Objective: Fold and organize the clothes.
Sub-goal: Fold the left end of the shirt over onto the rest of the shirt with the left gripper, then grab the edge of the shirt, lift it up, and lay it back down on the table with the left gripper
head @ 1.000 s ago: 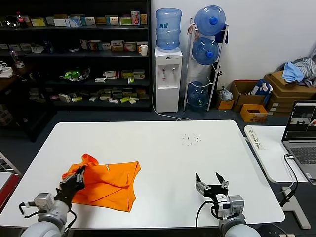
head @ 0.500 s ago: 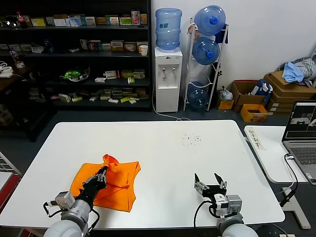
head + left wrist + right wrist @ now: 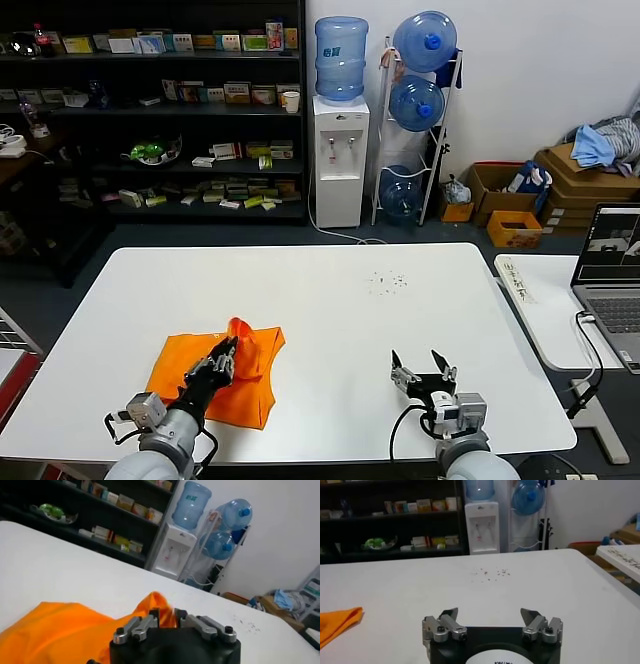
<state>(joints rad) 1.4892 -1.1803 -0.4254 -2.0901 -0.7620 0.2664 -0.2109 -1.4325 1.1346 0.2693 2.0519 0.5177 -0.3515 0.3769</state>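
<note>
The orange T-shirt (image 3: 190, 362) lies partly folded on the white table (image 3: 330, 300), front left. My left gripper (image 3: 228, 345) is opening to let go of a fold of the shirt, which is still raised above the rest of the fabric, over the shirt's right part. In the left wrist view the orange T-shirt (image 3: 60, 625) spreads below, with a pinch of it between the left gripper's (image 3: 165, 616) fingers. My right gripper (image 3: 423, 366) is open and empty near the table's front edge, right of the shirt. In the right wrist view the right gripper (image 3: 490, 615) shows wide apart, with a shirt corner (image 3: 337, 621) far off.
A patch of small dark specks (image 3: 386, 282) marks the table's far middle. A laptop (image 3: 608, 270) sits on a side table to the right. Shelves (image 3: 150, 100), a water dispenser (image 3: 340, 140) and cardboard boxes (image 3: 580, 170) stand beyond the table.
My left gripper has carried the gripped shirt fold to the right, across the shirt, folding the left part over. The right gripper has stayed almost still.
</note>
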